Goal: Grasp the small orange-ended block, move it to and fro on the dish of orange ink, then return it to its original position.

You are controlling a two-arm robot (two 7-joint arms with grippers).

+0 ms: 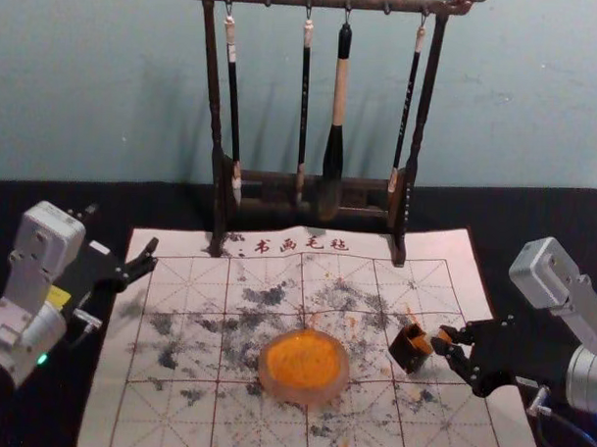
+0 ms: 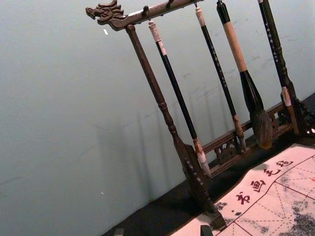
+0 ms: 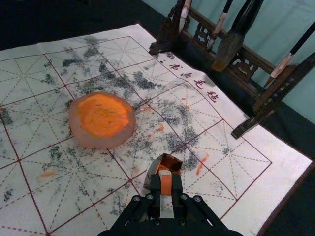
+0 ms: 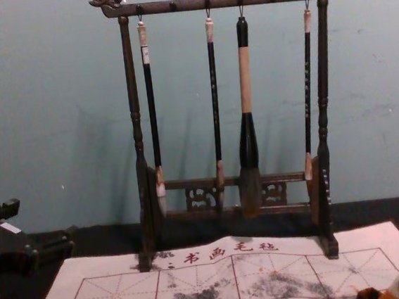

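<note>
- the block (image 3: 166,184) is small, orange along the stretch between the fingertips, with a paler patch farther out; it is to the right of the dish, at the mouth of the dark holder.
- the right gripper (image 1: 443,340), right of the dish, is closed on the block, a finger on either side.
- the holder (image 1: 409,350), just beside the dish on its right, is dark outside, with orange stains at its open mouth; how far the block reaches into it cannot be told.
- the dish (image 1: 303,393) is round and pale-rimmed, with orange ink (image 1: 304,358) spread inside.
- beneath the dish lies the mat (image 1: 179,416), gridded, with grey smudges and orange marks.
- the left gripper (image 1: 121,237) is left of the dish and farther back, its fingers wide apart and holding nothing.
- beyond the dish stands the rack (image 1: 219,196), with hanging brushes (image 1: 339,93).
- counted: one block, one holder, one dish, one mat, one rack, four brushes, one of them much thicker.
</note>
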